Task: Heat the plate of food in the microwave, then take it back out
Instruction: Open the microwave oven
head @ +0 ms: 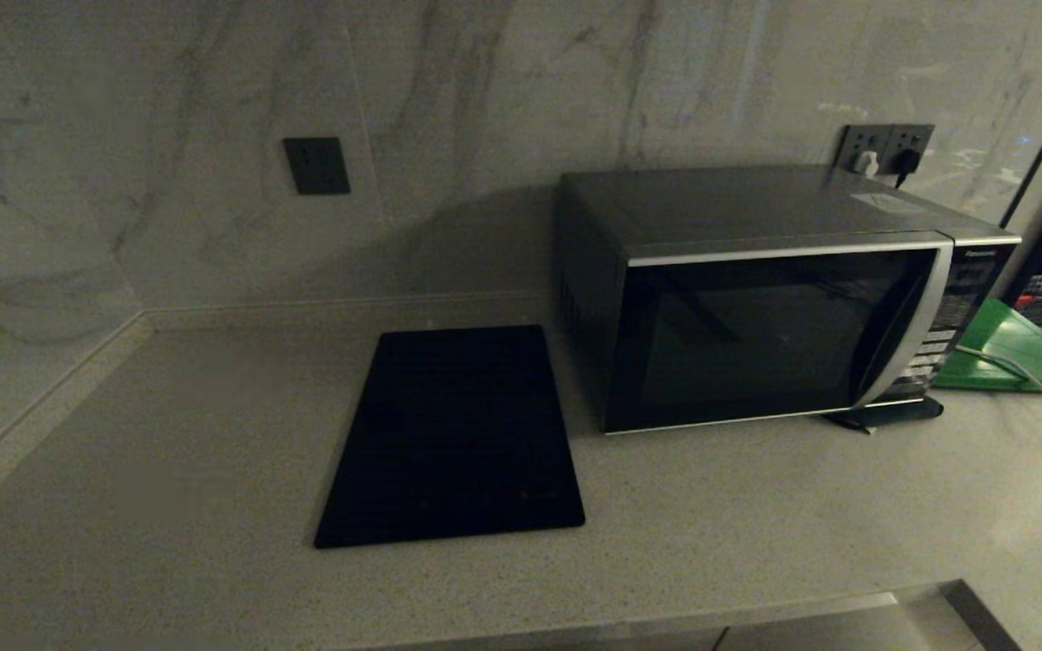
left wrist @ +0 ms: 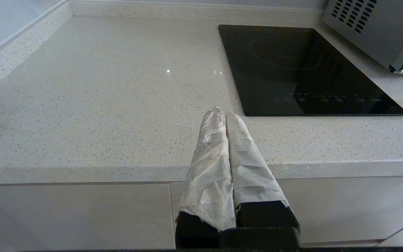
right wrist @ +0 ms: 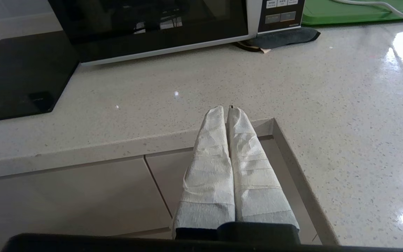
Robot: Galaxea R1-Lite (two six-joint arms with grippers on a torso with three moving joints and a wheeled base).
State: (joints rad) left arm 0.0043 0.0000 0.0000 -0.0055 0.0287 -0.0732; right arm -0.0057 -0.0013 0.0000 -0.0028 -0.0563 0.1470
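Note:
The black microwave (head: 774,298) stands on the counter at the back right, its dark glass door closed; its door and button panel also show in the right wrist view as the microwave (right wrist: 152,21). The plate of food is out of view. My left gripper (left wrist: 224,113) hangs shut and empty in front of the counter's front edge, its tape-wrapped fingers pressed together. My right gripper (right wrist: 226,110) is likewise shut on nothing, at the counter's front edge before the microwave. Neither arm shows in the head view.
A flat black cooktop (head: 453,438) lies left of the microwave. A green board (head: 1018,353) with a white cable sits to the microwave's right. A dark pad (right wrist: 282,36) lies under the microwave's right front corner. Wall sockets (head: 883,149) are behind it.

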